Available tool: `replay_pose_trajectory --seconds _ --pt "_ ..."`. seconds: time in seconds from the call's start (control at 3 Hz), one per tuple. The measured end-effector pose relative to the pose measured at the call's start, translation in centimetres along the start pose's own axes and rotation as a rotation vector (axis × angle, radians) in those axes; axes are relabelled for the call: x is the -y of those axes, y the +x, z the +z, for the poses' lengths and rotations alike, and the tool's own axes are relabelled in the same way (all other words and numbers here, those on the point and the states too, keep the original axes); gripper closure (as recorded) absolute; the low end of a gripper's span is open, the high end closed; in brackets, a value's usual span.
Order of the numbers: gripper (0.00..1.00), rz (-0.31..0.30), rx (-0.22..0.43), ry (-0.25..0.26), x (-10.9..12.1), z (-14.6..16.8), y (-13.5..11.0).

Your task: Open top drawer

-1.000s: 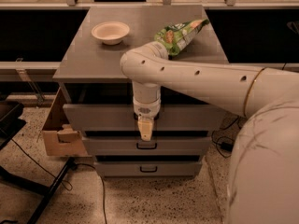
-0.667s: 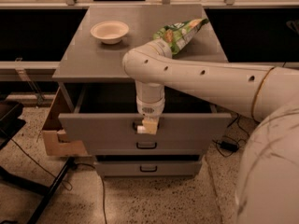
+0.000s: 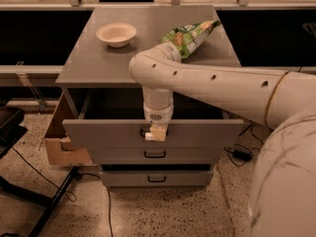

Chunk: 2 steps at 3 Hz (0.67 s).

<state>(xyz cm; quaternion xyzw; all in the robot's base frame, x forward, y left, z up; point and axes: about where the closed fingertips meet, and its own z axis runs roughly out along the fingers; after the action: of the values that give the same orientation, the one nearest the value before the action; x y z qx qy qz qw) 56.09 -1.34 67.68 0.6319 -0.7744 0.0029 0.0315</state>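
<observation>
Right at the front of the top drawer, the gripper points straight down. Its tan tips are drawn narrow into one block on the black handle, with a small white tag beside them. The drawer stands pulled out from the grey cabinet, its dark inside showing behind the tall front panel. Two lower drawers sit shut beneath it. The white arm reaches in from the right across the cabinet top. On that top rest a pale bowl and a green snack bag, well apart. A cardboard box sits against the cabinet's left side.
</observation>
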Motion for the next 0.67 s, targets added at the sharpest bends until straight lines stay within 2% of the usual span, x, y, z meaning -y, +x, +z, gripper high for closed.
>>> replay_pose_trajectory --seconds 0.67 --pt "1.00 -0.020 0.007 0.003 -0.87 0.24 -0.09"
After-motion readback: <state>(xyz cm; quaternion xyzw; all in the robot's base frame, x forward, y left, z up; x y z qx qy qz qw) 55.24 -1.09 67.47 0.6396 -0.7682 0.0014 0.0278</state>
